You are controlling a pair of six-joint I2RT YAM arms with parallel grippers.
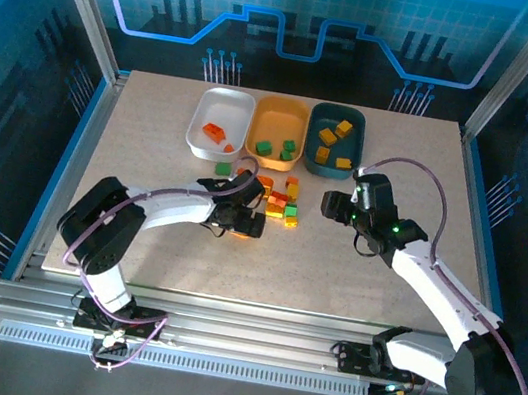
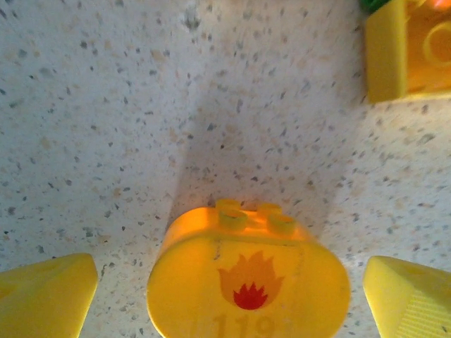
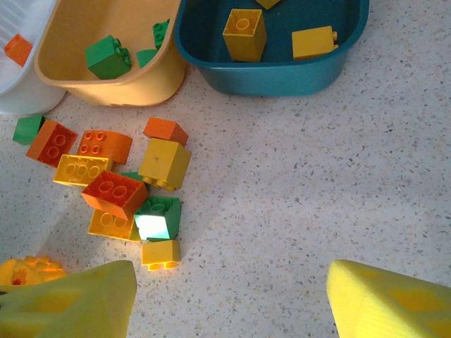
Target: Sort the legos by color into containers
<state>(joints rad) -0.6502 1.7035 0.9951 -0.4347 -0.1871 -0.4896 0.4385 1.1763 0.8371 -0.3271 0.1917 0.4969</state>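
Note:
A rounded yellow lego with a flame print stands on the table between the fingers of my open left gripper, with a gap on each side. That gripper sits at the left edge of the loose lego pile. The pile mixes orange-red, yellow and green bricks. My right gripper hovers open and empty to the right of the pile. The white tray holds orange-red bricks, the orange-yellow tray green ones, the teal tray yellow ones.
A lone green brick lies just in front of the white tray. Another yellow brick lies beyond the left gripper's right finger. Bare table stretches right of the pile and along the near edge. Metal frame posts bound the table.

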